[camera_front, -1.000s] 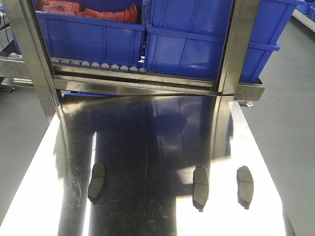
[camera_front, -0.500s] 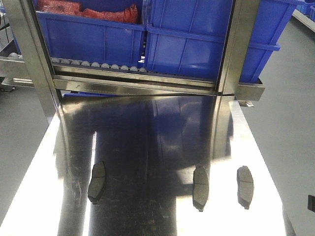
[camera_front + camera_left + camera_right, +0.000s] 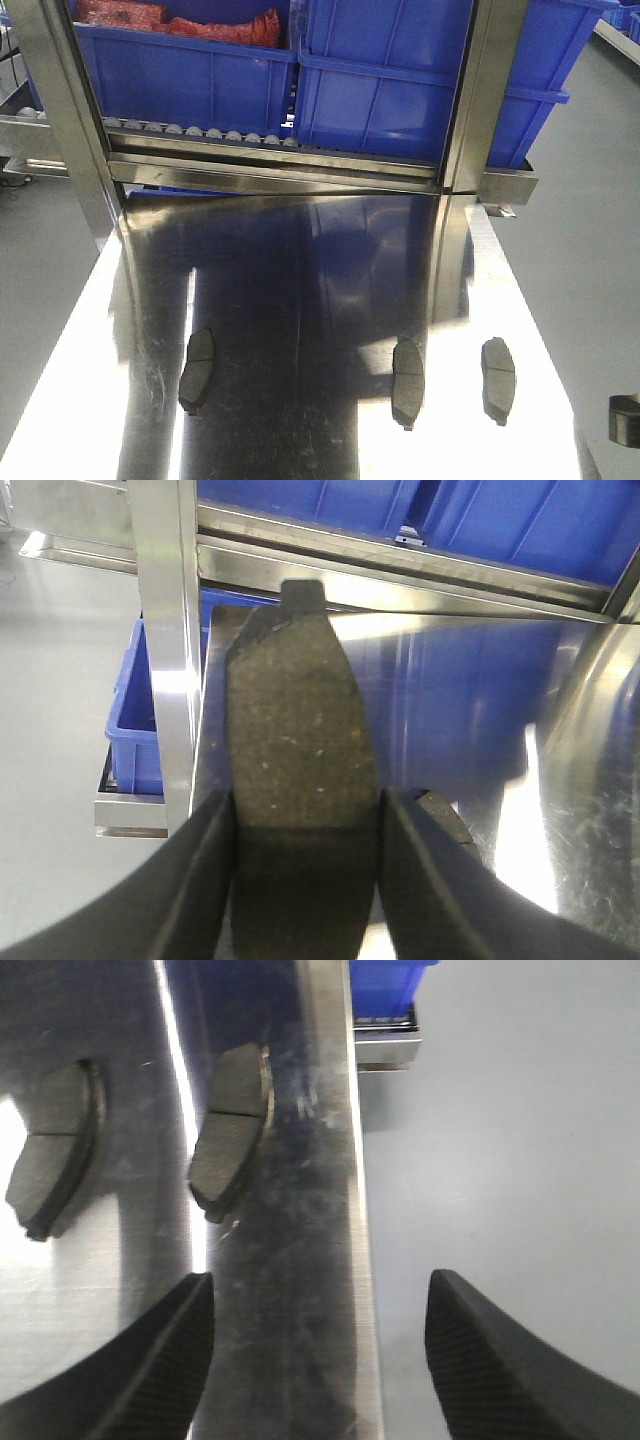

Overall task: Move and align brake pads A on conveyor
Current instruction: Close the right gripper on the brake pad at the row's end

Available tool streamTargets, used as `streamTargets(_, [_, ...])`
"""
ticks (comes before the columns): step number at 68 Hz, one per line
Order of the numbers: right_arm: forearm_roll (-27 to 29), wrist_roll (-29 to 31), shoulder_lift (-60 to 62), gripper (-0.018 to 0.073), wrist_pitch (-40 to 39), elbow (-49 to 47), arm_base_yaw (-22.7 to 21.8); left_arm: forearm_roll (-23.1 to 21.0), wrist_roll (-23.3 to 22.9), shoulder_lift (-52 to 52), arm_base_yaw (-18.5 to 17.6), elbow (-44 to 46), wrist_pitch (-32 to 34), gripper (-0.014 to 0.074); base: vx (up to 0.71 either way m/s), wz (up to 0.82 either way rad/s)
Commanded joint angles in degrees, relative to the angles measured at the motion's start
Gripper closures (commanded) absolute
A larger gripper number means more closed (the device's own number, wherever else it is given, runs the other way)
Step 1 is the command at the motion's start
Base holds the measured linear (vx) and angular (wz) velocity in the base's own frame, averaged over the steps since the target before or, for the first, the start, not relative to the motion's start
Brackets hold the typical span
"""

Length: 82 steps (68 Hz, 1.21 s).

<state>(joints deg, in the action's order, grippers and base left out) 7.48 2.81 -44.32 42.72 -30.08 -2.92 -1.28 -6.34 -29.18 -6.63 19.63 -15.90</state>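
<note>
Three dark grey brake pads lie lengthwise on the shiny steel tabletop point(image 3: 300, 280): one at the left point(image 3: 197, 370), one right of centre point(image 3: 407, 382) and one at the right point(image 3: 498, 378). My left gripper point(image 3: 305, 798) is shut on another brake pad point(image 3: 300, 710), which sticks out forward between the fingers above the table's left edge. My right gripper point(image 3: 320, 1282) is open and holds nothing. It hovers over the table's right edge, with two pads point(image 3: 232, 1125) point(image 3: 55, 1145) ahead to its left. The tabletop is the conveyor.
Blue bins point(image 3: 380, 90) stand on a roller rack point(image 3: 200, 132) behind the table, between steel posts point(image 3: 480, 100). A blue crate point(image 3: 130, 730) sits low beside the left edge. Grey floor point(image 3: 500, 1160) flanks both sides. A dark piece of the right arm point(image 3: 625, 418) shows at the right edge.
A dark piece of the right arm has come into the front view at the right edge and grown larger. The three pads on the table have not moved.
</note>
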Motion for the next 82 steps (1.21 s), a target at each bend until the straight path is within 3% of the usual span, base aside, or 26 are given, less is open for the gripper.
streamTargets(1, [3.85, 4.06, -1.72, 0.0106, -3.86, -2.16, 0.61, -0.38, -0.55, -0.04, -0.16, 1.60, 5.63, 0.0602, 0.00, 0.00])
streamTargets(14, [5.49, 3.12, -10.23, 0.0106, -4.29, -7.73, 6.25, -0.38, -0.55, -0.04, -0.16, 1.60, 5.63, 0.0602, 0.00, 0.00])
streamTargets(21, [3.65, -2.81, -16.94, 0.0106, -4.28, -12.05, 9.22, -0.38, -0.55, -0.04, -0.16, 1.60, 5.63, 0.0602, 0.00, 0.00])
streamTargets(31, [-3.95, -12.08, -29.34, 0.0106, -2.79, -19.15, 11.63, -0.38, -0.55, -0.04, -0.16, 1.60, 5.63, 0.0602, 0.00, 0.00])
streamTargets(42, [-5.54, -16.14, -40.98, 0.0106, -1.06, -26.16, 15.07, -0.38, -0.55, -0.04, -0.16, 1.60, 5.63, 0.0602, 0.00, 0.00])
streamTargets(67, [-5.75, -20.55, -53.98, 0.0106, 3.47, -33.38, 14.92, -0.38, -0.55, -0.04, -0.16, 1.60, 5.63, 0.0602, 0.00, 0.00])
streamTargets(82, [-11.33, -25.35, -54.60, 0.0106, 4.45, -33.83, 14.92, -0.38, -0.55, -0.04, -0.16, 1.60, 5.63, 0.0602, 0.00, 0.00])
